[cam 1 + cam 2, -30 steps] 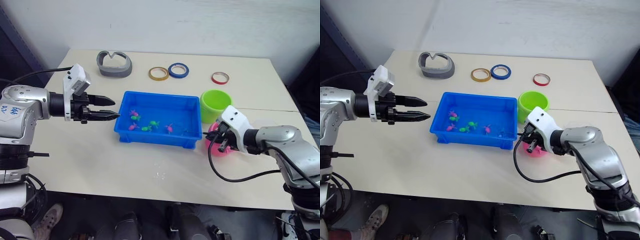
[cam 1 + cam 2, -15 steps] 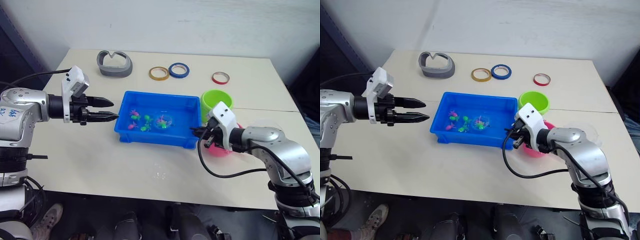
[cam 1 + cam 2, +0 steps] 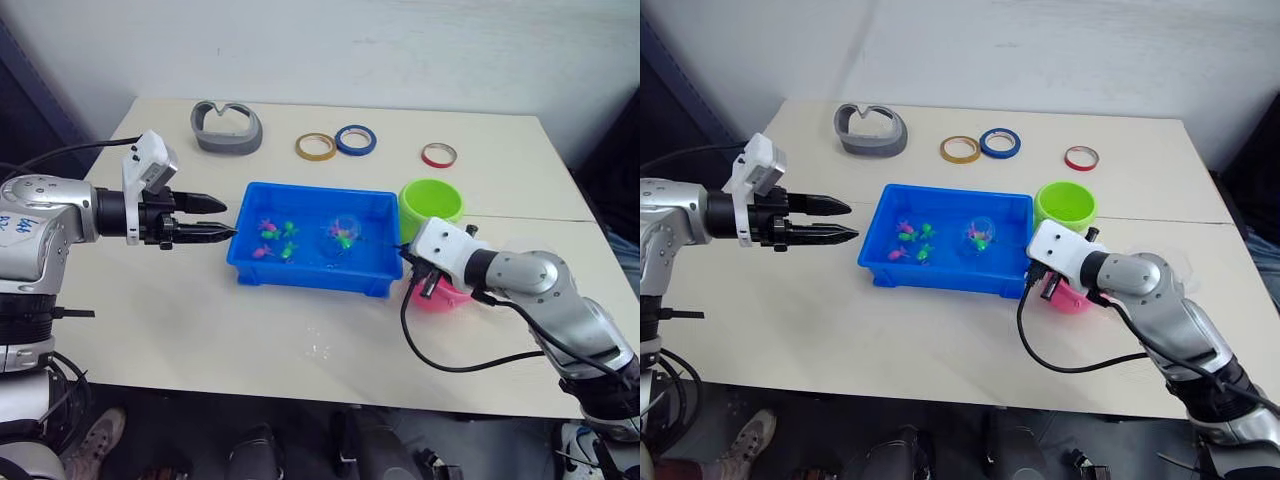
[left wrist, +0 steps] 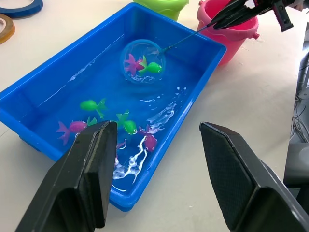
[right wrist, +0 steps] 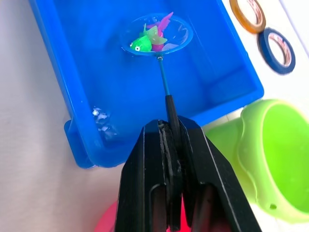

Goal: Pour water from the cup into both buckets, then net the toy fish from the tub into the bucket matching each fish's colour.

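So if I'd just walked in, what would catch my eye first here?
Probably the bright blue tub mid-table, where the right gripper holds a little net with a green and a pink fish inside. Beside the tub stand a lime green bucket and a pink bucket, while the left gripper hovers open at the opposite end.

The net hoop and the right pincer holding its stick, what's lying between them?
Only the thin dark stick crosses open blue tub water between the net and the right pincer, seen in the right wrist view.

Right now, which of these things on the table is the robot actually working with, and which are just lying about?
In use:
- blue tub
- toy fish
- net, clamped in the right gripper
- green bucket
- pink bucket

Lying about:
- yellow tape ring
- blue tape ring
- red tape ring
- grey band
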Controlling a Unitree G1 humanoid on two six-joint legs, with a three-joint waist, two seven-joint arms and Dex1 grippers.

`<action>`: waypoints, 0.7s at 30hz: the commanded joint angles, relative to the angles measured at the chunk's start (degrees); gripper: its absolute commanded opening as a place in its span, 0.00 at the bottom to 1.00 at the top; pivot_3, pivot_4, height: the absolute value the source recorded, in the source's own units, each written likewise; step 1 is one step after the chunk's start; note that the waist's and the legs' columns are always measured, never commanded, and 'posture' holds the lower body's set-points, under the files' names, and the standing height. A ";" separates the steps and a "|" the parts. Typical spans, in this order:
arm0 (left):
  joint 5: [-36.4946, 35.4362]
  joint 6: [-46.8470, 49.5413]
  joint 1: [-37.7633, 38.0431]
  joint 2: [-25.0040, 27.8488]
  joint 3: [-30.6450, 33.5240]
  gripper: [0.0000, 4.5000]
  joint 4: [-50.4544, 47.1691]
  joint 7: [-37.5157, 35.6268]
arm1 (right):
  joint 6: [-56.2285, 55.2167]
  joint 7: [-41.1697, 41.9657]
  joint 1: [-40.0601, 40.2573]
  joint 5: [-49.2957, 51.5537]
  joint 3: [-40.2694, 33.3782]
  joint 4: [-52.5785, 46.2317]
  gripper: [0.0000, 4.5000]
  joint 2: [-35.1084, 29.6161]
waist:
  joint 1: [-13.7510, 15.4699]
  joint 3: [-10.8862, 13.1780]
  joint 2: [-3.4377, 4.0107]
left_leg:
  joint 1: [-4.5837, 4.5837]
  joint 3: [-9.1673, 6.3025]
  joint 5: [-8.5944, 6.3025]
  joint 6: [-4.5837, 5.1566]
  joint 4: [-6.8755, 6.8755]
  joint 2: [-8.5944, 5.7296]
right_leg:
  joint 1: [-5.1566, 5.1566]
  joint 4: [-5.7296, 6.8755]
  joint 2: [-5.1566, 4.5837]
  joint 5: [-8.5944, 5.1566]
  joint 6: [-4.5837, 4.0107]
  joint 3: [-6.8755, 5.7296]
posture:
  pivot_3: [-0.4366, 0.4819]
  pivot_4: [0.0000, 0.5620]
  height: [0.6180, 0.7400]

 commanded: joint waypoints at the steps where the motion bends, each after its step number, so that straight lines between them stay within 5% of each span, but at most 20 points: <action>1: -0.58 -0.68 -1.55 0.55 1.22 0.67 -1.06 -0.04 | -6.87 0.54 -1.13 -4.89 1.23 0.61 0.00 -1.89 | 0.10 0.00 0.00 | -0.01 0.00 0.00 0.00 0.00 0.00 | -0.02 0.01 0.00 0.00 0.00 0.00 | 0.48 0.27 0.61; 21: -0.50 -0.79 -2.22 0.33 0.92 0.67 -0.78 -0.15 | -18.28 -0.14 -2.22 -20.18 1.02 9.52 0.00 -2.17 | 0.16 0.00 0.00 | -0.13 0.08 0.00 0.00 0.09 -0.01 | -0.20 0.15 -0.01 0.00 0.00 0.07 | 0.48 0.27 0.61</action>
